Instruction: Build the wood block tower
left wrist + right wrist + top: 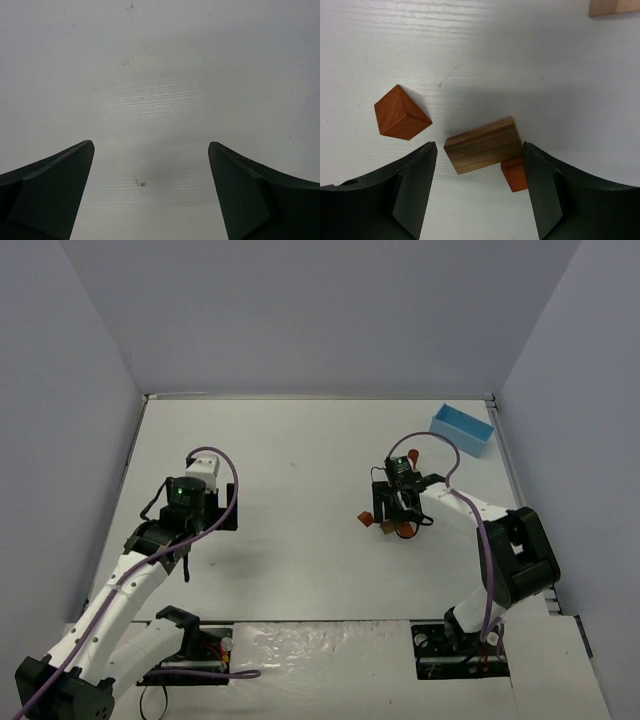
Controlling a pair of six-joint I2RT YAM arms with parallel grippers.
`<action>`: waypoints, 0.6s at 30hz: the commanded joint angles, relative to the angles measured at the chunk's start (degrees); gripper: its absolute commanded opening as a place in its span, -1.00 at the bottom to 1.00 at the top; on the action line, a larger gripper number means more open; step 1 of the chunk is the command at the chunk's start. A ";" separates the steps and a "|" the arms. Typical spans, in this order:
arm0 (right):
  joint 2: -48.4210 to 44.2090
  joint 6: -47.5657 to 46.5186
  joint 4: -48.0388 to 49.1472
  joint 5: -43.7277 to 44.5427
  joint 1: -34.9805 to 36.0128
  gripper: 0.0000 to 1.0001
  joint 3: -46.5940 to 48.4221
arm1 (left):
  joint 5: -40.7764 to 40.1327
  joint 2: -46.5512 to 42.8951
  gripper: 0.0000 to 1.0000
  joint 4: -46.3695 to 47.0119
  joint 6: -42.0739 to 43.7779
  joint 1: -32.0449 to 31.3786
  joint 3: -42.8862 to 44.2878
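My right gripper [479,155] is open and low over the table, its jaws on either side of a brown striped wooden block [483,145]. The block lies tilted; its right end is at the right finger, and the left finger stands apart from it. A small orange block [514,174] lies against its right end. An orange cube [400,113] sits to the left, outside the jaws. A tan block [612,7] shows at the top right edge. In the top view the right gripper [392,520] is right of centre. My left gripper [151,150] is open and empty over bare table.
A light blue box [462,429] stands at the back right corner. Grey walls close the table on three sides. The left gripper [186,540] hovers at the left, far from the blocks.
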 commanded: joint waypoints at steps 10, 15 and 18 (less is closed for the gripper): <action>-2.96 16.96 -0.76 8.04 0.37 0.30 -3.03 | 0.26 0.38 0.94 1.30 -0.29 -0.23 3.76; -0.17 19.22 -0.64 7.87 0.55 0.27 -2.03 | 0.19 0.25 0.94 1.11 -0.33 -0.23 3.67; 1.31 20.00 -0.61 7.52 0.57 0.21 -1.40 | 0.17 0.27 0.94 1.09 -0.29 -0.23 3.70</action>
